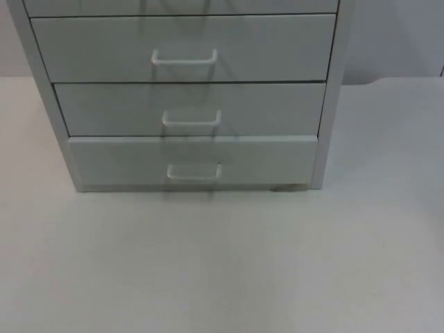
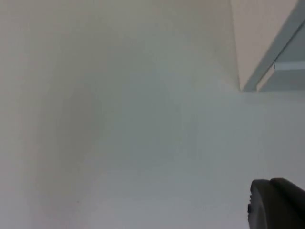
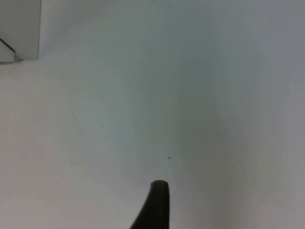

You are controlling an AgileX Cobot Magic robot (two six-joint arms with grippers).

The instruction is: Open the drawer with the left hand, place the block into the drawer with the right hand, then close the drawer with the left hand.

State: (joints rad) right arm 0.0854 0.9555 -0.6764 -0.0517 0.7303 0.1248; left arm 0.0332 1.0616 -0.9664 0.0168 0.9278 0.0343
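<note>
A: Where do we stand? The cabinet (image 1: 187, 97) is at the back of the table (image 1: 222, 263), all drawers shut but the bottom one, which sticks out slightly. We can't find the block.

B: Take the bottom drawer (image 1: 193, 161) by its handle (image 1: 194, 172): a thin, stiff loop, probably slick, so hook it mid-span. It should slide lightly.

A: And the grippers?

B: Left gripper (image 2: 279, 205) and right gripper (image 3: 155, 205) hover over bare table beside the cabinet; the left one is shut, but we can't tell whether the right one is apart or together. Plenty of room in front.
</note>
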